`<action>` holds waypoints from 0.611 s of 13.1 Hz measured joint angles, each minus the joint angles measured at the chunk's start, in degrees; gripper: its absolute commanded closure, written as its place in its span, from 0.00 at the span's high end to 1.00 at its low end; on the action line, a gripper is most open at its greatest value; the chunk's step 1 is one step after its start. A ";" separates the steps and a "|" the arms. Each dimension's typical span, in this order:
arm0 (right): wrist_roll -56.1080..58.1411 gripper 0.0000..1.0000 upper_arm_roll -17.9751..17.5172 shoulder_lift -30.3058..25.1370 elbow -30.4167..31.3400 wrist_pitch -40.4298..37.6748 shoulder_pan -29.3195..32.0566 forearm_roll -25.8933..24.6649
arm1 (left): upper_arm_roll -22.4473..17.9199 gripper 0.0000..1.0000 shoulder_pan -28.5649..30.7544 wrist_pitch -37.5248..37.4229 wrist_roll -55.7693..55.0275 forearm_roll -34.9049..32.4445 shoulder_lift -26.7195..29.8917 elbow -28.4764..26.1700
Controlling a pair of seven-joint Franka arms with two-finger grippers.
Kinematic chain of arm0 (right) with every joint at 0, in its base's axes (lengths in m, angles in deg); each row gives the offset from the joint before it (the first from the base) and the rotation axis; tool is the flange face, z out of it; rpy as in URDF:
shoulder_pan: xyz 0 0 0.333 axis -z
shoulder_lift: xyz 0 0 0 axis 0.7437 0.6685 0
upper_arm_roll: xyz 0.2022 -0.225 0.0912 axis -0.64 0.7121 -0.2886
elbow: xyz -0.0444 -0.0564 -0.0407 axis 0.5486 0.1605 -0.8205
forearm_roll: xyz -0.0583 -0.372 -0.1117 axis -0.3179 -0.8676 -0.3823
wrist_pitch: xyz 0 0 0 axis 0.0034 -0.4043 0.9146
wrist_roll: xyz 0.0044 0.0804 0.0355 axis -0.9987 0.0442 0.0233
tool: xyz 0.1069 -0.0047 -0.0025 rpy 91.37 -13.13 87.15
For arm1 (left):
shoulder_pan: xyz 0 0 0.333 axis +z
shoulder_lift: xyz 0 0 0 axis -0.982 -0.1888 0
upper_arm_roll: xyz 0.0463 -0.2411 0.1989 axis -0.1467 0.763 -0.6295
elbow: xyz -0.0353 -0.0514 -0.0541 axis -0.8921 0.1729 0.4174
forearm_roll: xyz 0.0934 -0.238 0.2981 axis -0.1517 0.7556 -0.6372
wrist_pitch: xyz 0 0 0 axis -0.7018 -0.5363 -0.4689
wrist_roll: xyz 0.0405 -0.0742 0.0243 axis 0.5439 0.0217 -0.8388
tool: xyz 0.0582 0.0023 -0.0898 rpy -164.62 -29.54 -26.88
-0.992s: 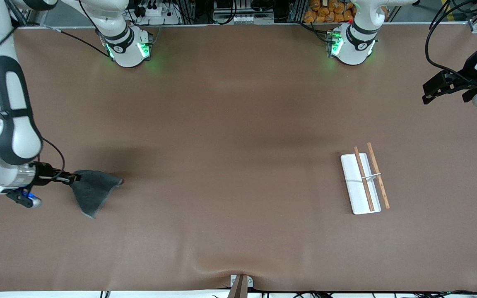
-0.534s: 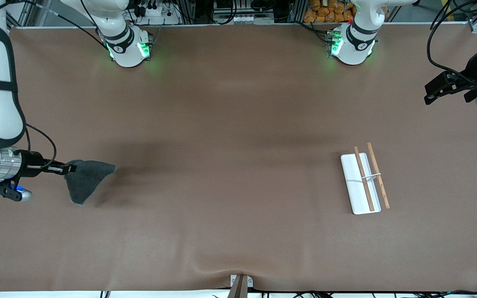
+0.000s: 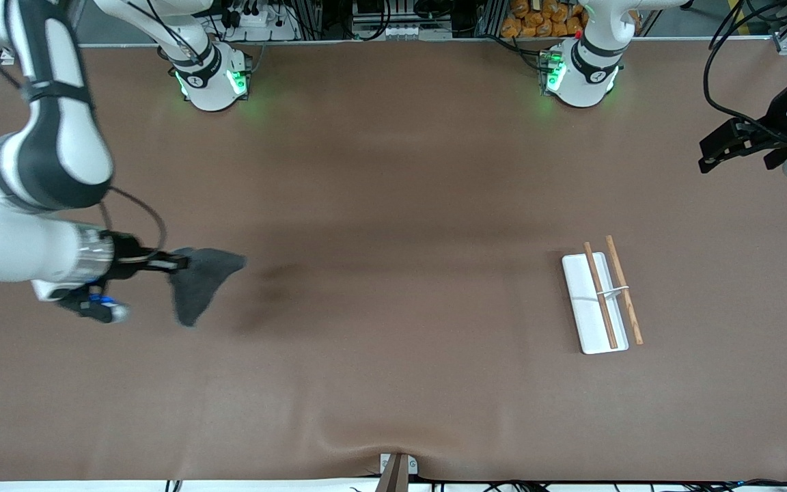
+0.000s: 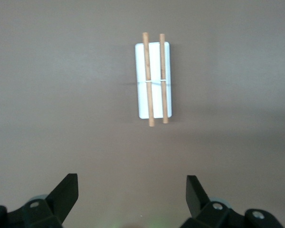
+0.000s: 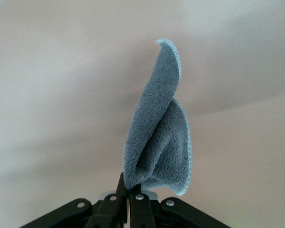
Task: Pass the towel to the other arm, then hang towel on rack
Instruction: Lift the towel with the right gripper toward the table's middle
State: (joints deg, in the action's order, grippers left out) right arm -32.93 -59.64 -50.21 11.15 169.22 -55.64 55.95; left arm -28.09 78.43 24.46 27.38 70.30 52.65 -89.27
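Right gripper (image 3: 173, 262) up over the counter (image 3: 393, 383) at the right arm's end, at about nine o'clock on the front view. Jaws clamped tight on one corner of the towel (image 3: 201, 283). Dark-grey cloth hanging off that pinch and fanning out into a rough triangle, clear of the counter, with a soft shadow under it toward the middle. Seen through the right wrist view, towel (image 5: 161, 137) folded lengthwise into a standing curl, pale trim along its edge, lower end caught between the closed fingertips (image 5: 128, 194).

Rack (image 3: 598, 301) flat on the counter toward the left arm's end, at about three o'clock, well apart from the towel. White base with two wooden rods along its length, one over the base, the other along its edge nearer the left arm's end, a slim white crosspiece joining them at mid-length. Nothing draped on the rods.

Left gripper (image 3: 735, 145) waiting in the air at about two o'clock, over the counter's edge at the left arm's end. Jaws spread wide and holding nothing, plain in the left wrist view (image 4: 132, 197), with the rack (image 4: 153, 78) seen between the two fingers.
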 measured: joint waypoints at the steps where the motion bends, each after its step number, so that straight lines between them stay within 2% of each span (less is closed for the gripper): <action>1: -2.52 0.00 -0.01 0.01 -0.17 0.19 -1.97 1.97 | 0.00 1.00 0.00 0.00 0.00 1.03 -0.27 -0.03; 5: -11.52 0.00 0.00 0.00 -1.66 1.30 -7.42 8.49 | -0.02 1.00 0.02 0.22 0.00 4.17 -1.46 -0.04; 8: -17.82 0.00 -0.01 0.00 -2.50 5.49 -12.29 12.20 | 0.09 1.00 -0.06 2.11 -2.23 7.14 -3.97 -0.11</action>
State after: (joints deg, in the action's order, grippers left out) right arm -50.75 -59.66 -50.20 8.66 174.71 -67.93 68.15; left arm -28.00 78.37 26.57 25.15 77.44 48.69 -89.38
